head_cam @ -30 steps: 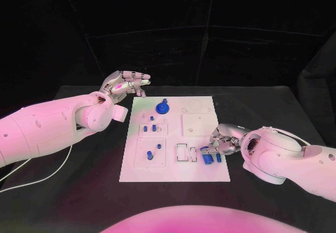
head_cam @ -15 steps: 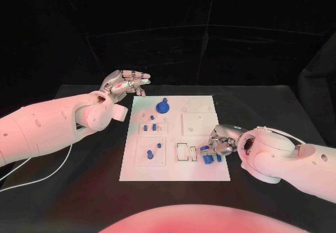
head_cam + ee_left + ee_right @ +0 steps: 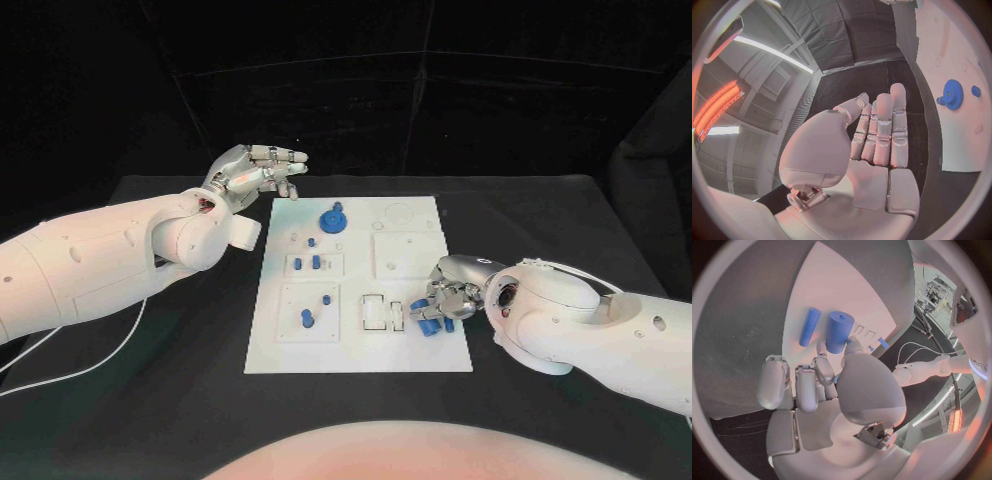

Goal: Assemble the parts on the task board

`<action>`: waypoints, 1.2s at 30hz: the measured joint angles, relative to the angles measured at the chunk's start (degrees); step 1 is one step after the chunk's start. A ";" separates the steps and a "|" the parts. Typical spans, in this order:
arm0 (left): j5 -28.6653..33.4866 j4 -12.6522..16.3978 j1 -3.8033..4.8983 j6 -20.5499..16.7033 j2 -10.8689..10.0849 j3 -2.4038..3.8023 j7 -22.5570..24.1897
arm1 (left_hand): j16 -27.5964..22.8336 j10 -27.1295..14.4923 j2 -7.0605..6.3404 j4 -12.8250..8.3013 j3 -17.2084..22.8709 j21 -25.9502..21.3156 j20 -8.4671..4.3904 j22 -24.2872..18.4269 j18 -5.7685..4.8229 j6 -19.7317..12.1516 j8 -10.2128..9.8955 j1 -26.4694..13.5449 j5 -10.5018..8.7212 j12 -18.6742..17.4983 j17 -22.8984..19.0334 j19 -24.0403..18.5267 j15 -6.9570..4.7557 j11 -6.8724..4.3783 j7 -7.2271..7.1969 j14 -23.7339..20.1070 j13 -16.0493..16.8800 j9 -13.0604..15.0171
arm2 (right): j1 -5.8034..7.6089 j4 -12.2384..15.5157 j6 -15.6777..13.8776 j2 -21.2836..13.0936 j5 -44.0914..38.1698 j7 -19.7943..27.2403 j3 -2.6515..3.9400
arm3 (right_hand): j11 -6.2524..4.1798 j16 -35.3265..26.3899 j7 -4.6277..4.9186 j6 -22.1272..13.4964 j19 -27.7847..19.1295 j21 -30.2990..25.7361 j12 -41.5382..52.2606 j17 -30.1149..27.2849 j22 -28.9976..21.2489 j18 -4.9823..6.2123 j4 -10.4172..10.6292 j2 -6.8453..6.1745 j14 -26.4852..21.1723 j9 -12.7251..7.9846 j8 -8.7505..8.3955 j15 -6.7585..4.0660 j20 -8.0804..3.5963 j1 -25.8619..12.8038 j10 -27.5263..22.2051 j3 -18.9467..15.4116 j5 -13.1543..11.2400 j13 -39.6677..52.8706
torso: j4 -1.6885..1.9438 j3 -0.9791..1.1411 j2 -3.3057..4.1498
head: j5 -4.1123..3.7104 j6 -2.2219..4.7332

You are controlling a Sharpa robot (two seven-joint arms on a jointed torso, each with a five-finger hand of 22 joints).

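A: At the white task board (image 3: 361, 345)'s near right edge, what does the silver right hand (image 3: 444, 296) meet?

B: Its fingertips touch the thick blue cylinder (image 3: 838, 331), not clasped; left hand (image 3: 260, 172) far off, fingers open.

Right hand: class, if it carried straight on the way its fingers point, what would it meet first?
Most likely the thick blue cylinder, lying on the task board just beyond the right hand's fingertips; whether they already touch is unclear.
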 measured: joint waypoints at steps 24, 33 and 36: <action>0.00 -0.05 0.00 0.25 0.19 -0.03 -0.06 | 0.00 0.00 0.00 0.00 0.00 0.00 0.00 0.00 -0.01 0.00 0.27 0.00 0.00 0.21 -0.09 0.00 0.20 0.00 0.00 -0.20 0.01 0.00 | -0.17 4.57 -10.19 -0.61 9.55 0.77 -0.13 | -0.72 0.60 -0.62 0.61 0.60 0.85 0.48 0.14 1.38 0.00 0.06 1.66 -0.09 1.15 1.87 -0.32 -0.20 1.17 0.72 -0.69 3.57 1.39 | 0.18 -0.10 0.03 | 0.35 0.48; 0.00 -0.05 0.01 0.45 0.34 -0.05 -0.15 | 0.00 0.00 0.00 0.00 0.00 0.00 0.00 0.00 -0.01 0.00 0.25 0.00 0.00 0.21 -0.09 0.00 0.20 0.00 0.00 -0.20 0.01 0.00 | -0.15 2.98 -9.76 2.80 11.61 0.40 -0.13 | -0.92 1.10 -0.86 0.85 0.60 0.85 0.71 0.13 1.59 0.00 0.24 1.82 -0.21 1.53 2.16 -0.61 -0.20 1.00 0.92 -1.18 3.79 1.82 | 0.12 -0.07 0.07 | 0.52 0.53; 0.00 -0.05 0.01 0.53 0.38 -0.05 -0.18 | 0.00 0.00 0.00 0.00 0.00 0.00 0.00 0.00 -0.01 0.00 0.25 0.00 0.00 0.21 -0.09 0.00 0.20 0.00 0.00 -0.20 0.01 0.00 | -0.14 2.27 -9.73 3.98 12.02 -0.02 -0.12 | -1.13 1.10 -1.06 1.05 0.80 1.06 0.71 0.13 1.59 0.00 0.09 2.02 -0.21 1.64 2.17 -0.61 -0.41 0.79 1.13 -1.35 3.80 1.83 | 0.11 -0.05 0.10 | 0.57 0.53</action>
